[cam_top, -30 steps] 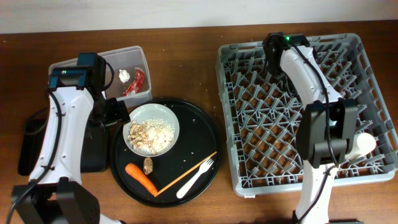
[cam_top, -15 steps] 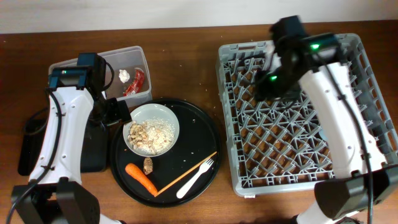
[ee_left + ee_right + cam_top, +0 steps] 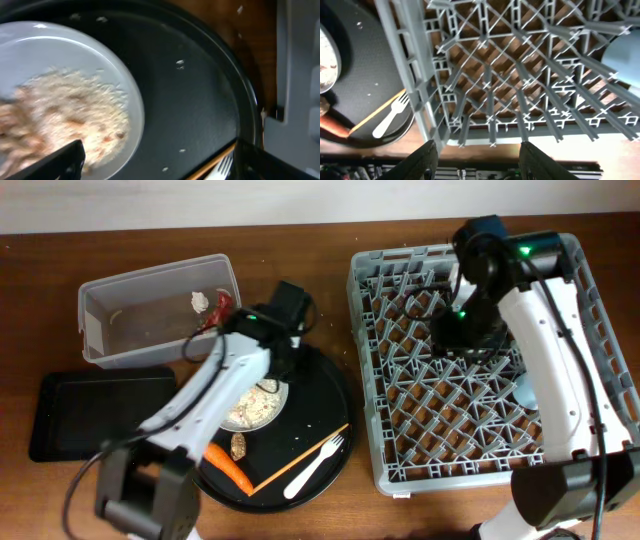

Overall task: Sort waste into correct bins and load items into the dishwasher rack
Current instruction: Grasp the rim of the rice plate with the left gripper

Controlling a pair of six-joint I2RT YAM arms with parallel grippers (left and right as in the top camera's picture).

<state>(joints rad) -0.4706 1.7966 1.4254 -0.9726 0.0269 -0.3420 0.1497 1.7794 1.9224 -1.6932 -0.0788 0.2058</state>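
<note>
Swung left gripper (image 3: 160,161) from tub (image 3: 130,285) side to over plate (image 3: 250,412) w/ crumbs (image 3: 60,115), jaws wide, empty. Right gripper (image 3: 480,155) spread, empty, above rack (image 3: 362,330). Done: wrapper (image 3: 221,310), wad (image 3: 200,302) in tub; cup (image 3: 626,52) racked. Left: carrot (image 3: 226,468), lump (image 3: 239,445), fork (image 3: 315,465), chopstick (image 3: 300,461).

Carrot (image 3: 225,467), fork (image 3: 312,468), chopstick (image 3: 330,437) on round tray (image 3: 320,395)

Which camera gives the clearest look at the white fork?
Overhead: the white fork lies whole on the round black tray, beside the chopstick. The right wrist view shows it whole too, off to the left; the left wrist view catches only blurred tines.
</note>
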